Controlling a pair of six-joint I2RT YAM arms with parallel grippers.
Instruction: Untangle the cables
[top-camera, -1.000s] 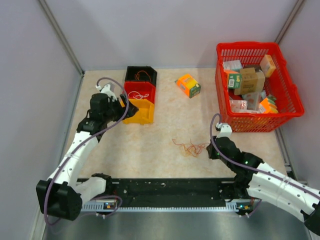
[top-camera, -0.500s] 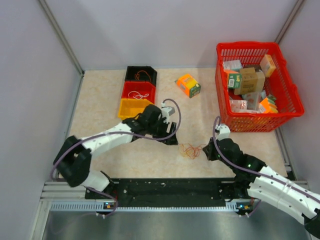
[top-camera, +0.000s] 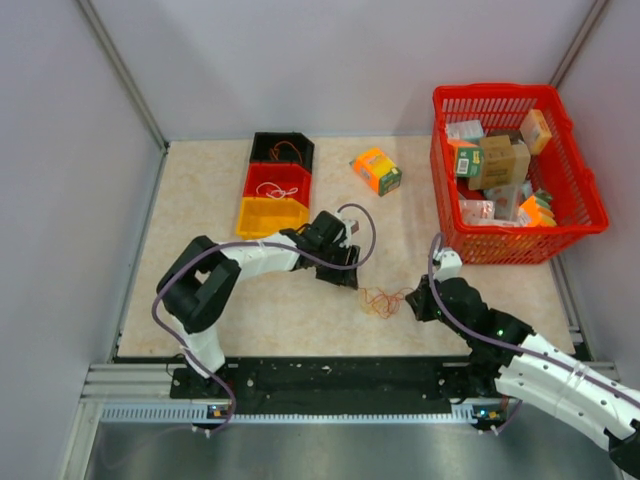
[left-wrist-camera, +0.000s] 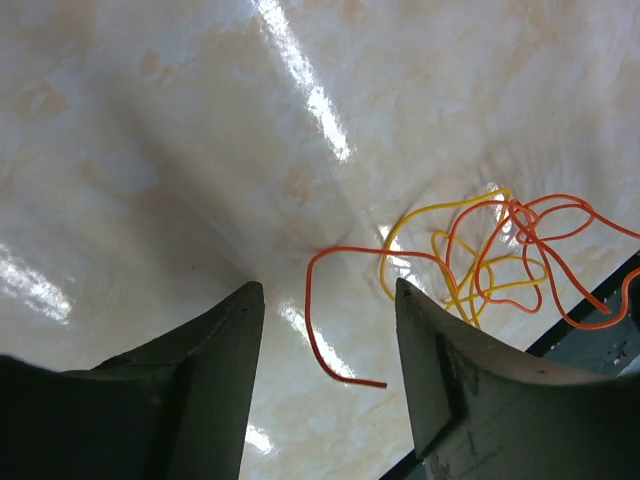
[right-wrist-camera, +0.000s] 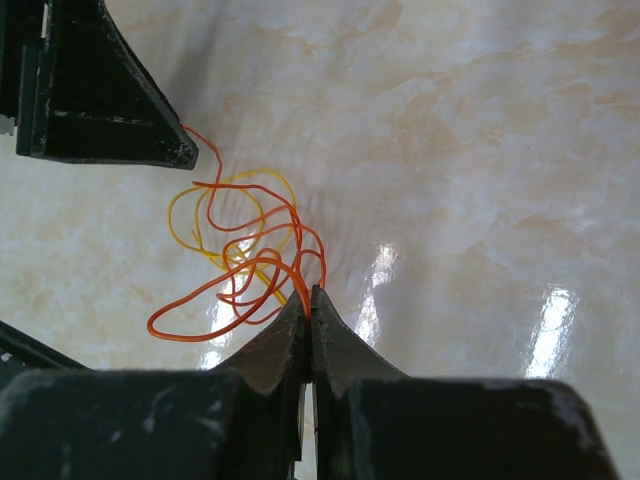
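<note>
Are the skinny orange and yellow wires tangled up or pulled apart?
Tangled. The thin orange and yellow wire loops cross over one another in one clump, with one orange end trailing loose.

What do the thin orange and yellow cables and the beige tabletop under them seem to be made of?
The thin orange and yellow looping cables look like plastic-coated wire: smooth, evenly coloured, holding springy loops. The beige marble-patterned tabletop looks like glossy laminate or polished stone, given its sharp glare streaks.
</note>
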